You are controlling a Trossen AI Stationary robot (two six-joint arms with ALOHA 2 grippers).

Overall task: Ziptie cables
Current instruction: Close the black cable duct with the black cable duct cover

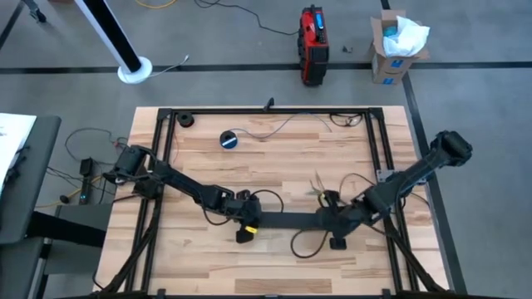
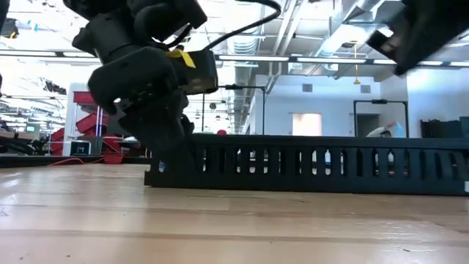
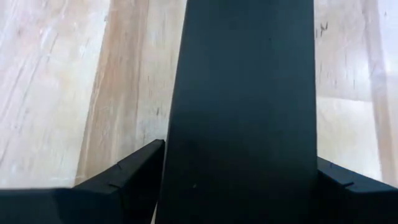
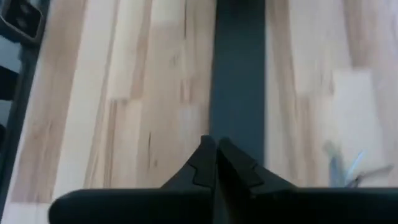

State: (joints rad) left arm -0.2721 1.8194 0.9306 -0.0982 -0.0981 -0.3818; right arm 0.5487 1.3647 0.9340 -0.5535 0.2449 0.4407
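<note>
Nearest the low camera, bare wooden table (image 2: 220, 227) runs unobstructed up to a long black slotted strip (image 2: 315, 165) lying flat across the middle of the top. The left gripper (image 2: 165, 158) comes down on the strip's end, its dark body filling the upper part of that view.

From above, the strip (image 1: 287, 221) spans the gap between the two arms. The front part of the table (image 1: 274, 278) below it is open board, bounded on either side by black frame rails. The left gripper (image 1: 243, 227) sits at the strip's left end and the right gripper (image 1: 337, 223) at its right end.

In the left wrist view the two fingers (image 3: 134, 171) stand wide apart on either side of the strip (image 3: 242, 106), against or very near its edges; whether they press it cannot be told. In the right wrist view the fingertips (image 4: 208, 162) are closed tip to tip, with the strip (image 4: 239, 74) stretching away ahead of them over the boards; nothing is visibly held.

The cables (image 1: 320, 184), thin pale wires, lie loose on the table just behind the right gripper, held by neither arm. A dark wire loops beside the strip's right end. Farther back, a small round blue-and-black tape roll (image 1: 229, 139) rests near the rear rail. Beyond the table stand a red case (image 1: 313, 41) and a cardboard box (image 1: 395, 48).
</note>
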